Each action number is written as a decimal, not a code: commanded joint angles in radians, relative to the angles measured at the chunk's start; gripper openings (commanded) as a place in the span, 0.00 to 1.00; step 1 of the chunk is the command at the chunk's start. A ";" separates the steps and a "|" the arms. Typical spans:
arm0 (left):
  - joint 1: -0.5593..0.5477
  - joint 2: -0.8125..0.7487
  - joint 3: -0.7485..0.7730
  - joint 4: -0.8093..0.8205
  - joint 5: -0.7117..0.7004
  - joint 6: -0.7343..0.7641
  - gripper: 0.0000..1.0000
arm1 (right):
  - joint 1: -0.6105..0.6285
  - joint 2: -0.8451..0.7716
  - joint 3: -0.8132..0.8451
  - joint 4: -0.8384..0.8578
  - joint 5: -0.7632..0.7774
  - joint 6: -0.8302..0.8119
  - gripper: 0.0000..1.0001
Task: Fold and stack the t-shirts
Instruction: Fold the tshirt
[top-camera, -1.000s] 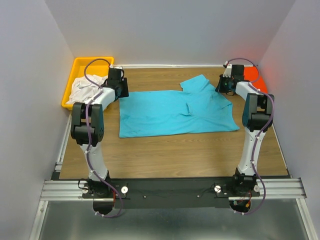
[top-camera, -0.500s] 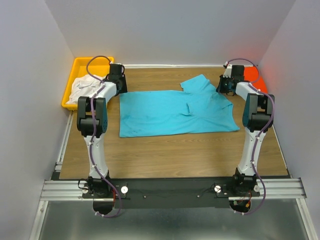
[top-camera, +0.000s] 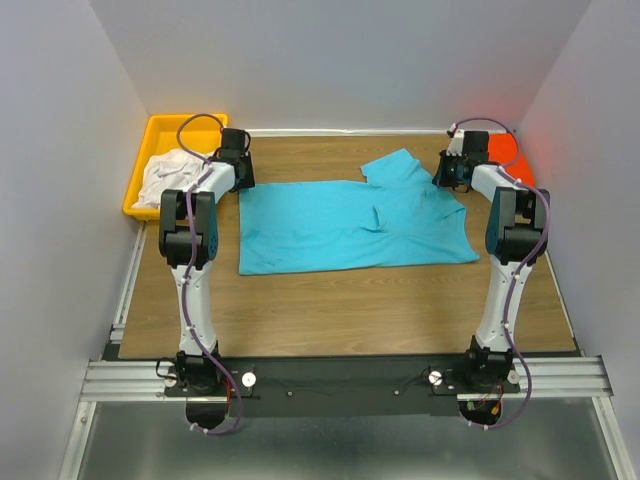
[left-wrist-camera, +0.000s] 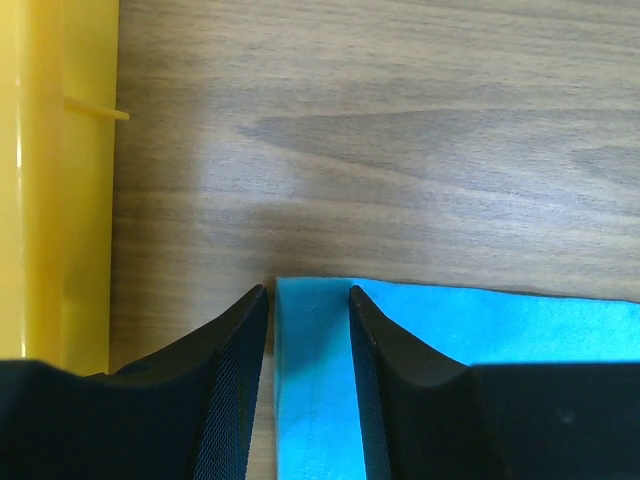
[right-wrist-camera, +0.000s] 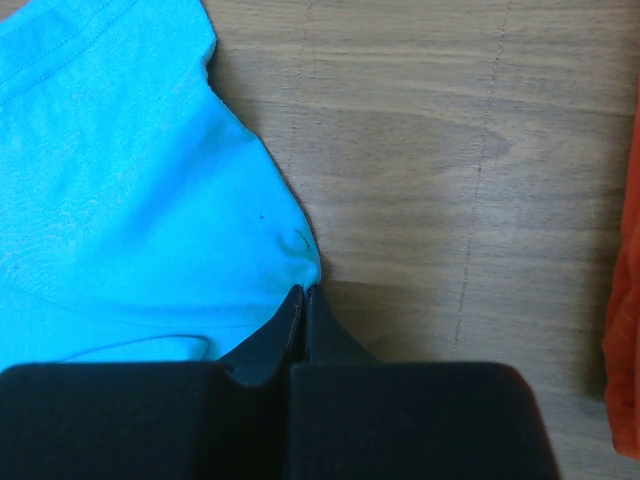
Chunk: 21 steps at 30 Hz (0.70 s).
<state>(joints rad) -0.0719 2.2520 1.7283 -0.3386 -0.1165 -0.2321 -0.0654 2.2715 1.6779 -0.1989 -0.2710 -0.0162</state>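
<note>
On the far half of the worktop (top-camera: 350, 310) the blue shirt (top-camera: 350, 225) is lying spread flat, likely so that its corners are easy to reach for a first fold. Left fingers (top-camera: 239, 178) are straddling its far left corner. They are parted with cloth between them, not pinching yet. Right fingers (right-wrist-camera: 303, 305) are clenching at the shirt's right edge — seemingly gripping a thin bit of it. White shirts (top-camera: 168, 178) are waiting in the yellow bin (top-camera: 185, 118) at far left, and the orange shirt (top-camera: 507, 152) is sitting at far right — both well out of the folding area.
</note>
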 joint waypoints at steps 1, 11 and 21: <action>0.007 0.037 0.031 -0.031 -0.009 0.007 0.46 | -0.008 -0.010 -0.032 -0.046 0.039 -0.010 0.02; 0.021 0.057 0.027 -0.043 0.001 0.016 0.41 | -0.008 -0.003 -0.026 -0.048 0.042 -0.010 0.03; 0.034 0.072 0.024 -0.031 0.058 0.051 0.12 | -0.008 0.008 -0.007 -0.047 0.044 0.002 0.01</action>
<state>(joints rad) -0.0574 2.2681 1.7454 -0.3363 -0.0944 -0.2169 -0.0654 2.2704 1.6760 -0.1993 -0.2703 -0.0158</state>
